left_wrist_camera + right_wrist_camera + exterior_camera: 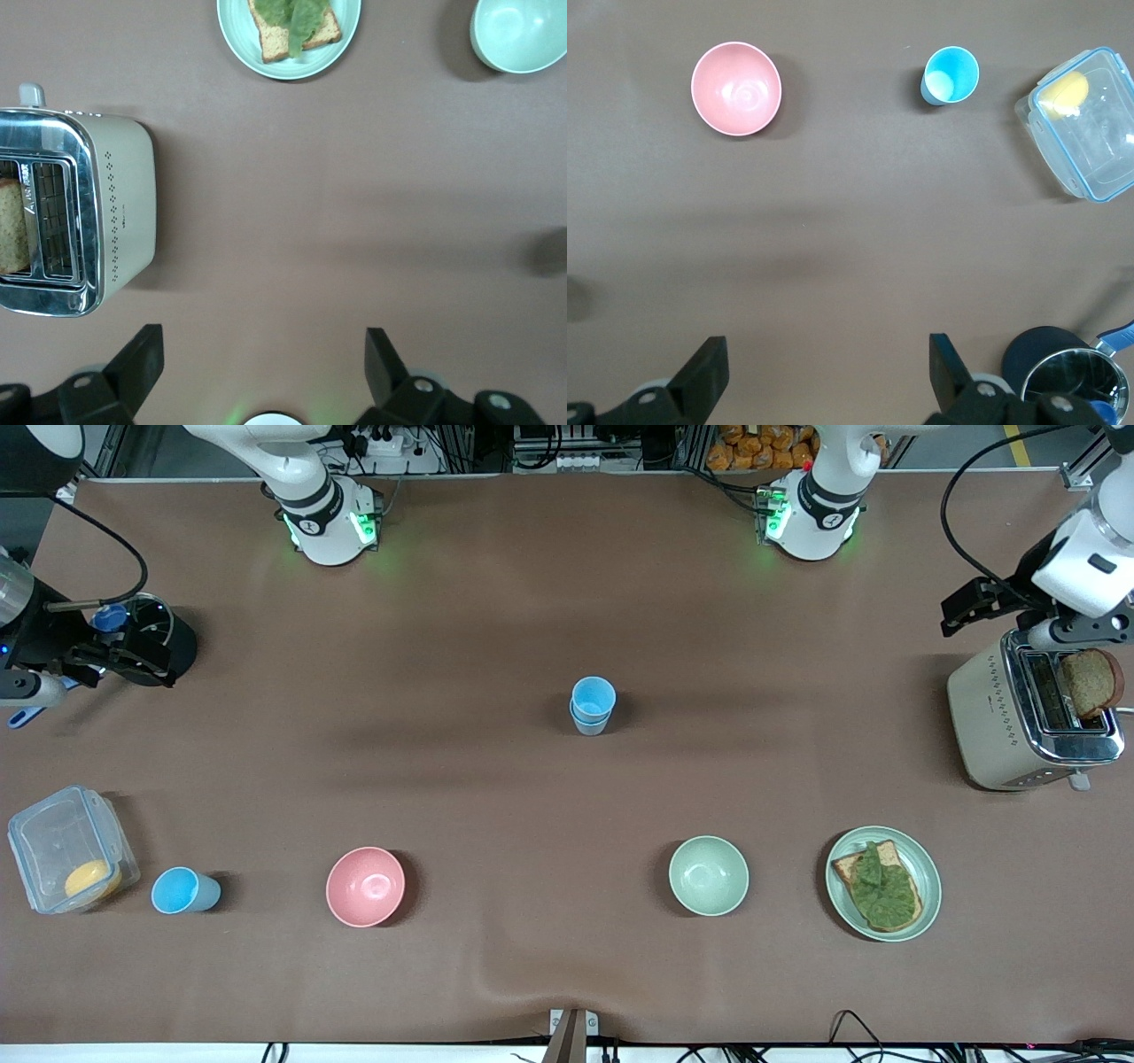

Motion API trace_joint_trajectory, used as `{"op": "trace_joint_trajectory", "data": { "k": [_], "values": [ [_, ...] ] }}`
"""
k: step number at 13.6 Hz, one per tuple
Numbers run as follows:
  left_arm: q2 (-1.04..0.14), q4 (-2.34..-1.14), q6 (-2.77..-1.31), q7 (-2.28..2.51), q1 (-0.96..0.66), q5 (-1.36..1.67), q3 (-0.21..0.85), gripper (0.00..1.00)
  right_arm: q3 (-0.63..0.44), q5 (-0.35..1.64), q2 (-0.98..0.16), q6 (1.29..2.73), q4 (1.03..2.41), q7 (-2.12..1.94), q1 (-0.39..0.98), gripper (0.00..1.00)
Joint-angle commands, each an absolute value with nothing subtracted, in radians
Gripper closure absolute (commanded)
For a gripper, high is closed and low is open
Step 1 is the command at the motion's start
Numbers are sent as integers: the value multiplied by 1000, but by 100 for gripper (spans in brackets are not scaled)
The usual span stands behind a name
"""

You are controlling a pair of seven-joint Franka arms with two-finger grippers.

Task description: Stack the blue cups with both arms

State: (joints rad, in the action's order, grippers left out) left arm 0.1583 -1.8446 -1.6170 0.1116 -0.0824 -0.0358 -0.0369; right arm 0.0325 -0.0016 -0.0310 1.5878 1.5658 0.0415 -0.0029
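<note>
Two blue cups sit nested (593, 705) mid-table; a third blue cup (183, 891) stands beside the food container (69, 859). The left gripper (264, 365) hangs beside the toaster (1032, 719), the right gripper (824, 372) by the black pot (1061, 376), both spread wide and empty. Risk: a reach for the lone cup may clip the container.

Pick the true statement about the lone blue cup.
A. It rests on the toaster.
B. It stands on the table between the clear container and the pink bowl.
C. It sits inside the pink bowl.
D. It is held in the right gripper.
B: the lone blue cup stands on the table, with the clear container on one side and the pink bowl on the other.
</note>
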Motion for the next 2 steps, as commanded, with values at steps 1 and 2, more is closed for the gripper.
{"op": "trace_joint_trajectory", "data": {
  "k": [1, 2],
  "values": [
    [144, -1799, -1603, 97, -74, -43, -29, 0, 38, -11, -37, 1577, 1549, 31, -11, 0],
    [143, -1795, -1601, 97, -74, -43, -29, 0, 38, -11, -37, 1577, 1549, 31, -11, 0]
  ]
}}
